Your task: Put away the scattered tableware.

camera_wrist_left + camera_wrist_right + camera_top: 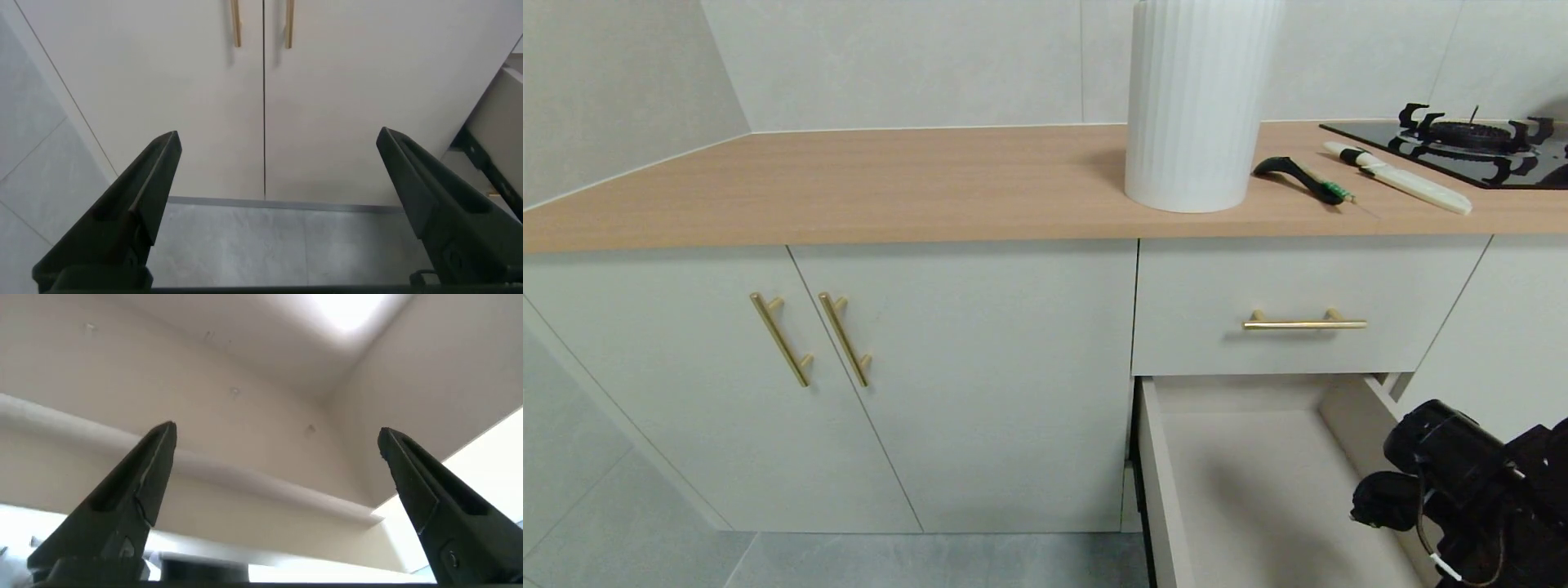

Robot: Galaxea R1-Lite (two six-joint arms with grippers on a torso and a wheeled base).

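On the counter (pixel 890 180), white knife (pixel 1396 176) beside black-handled tool (pixel 1303 180), drawer (pixel 1156 474) open below, left pincer (pixel 276 139) apart, right pincer (pixel 276 429) apart.

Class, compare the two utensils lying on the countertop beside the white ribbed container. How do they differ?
The black utensil is shorter and dark with a green end; the white knife is longer and pale. The black utensil lies nearer the container, the white knife nearer the stove. Both lie flat on the countertop.

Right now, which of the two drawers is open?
The lower drawer, pulled out with its inside showing. The upper drawer above it, with the gold bar handle, sits shut and flush.
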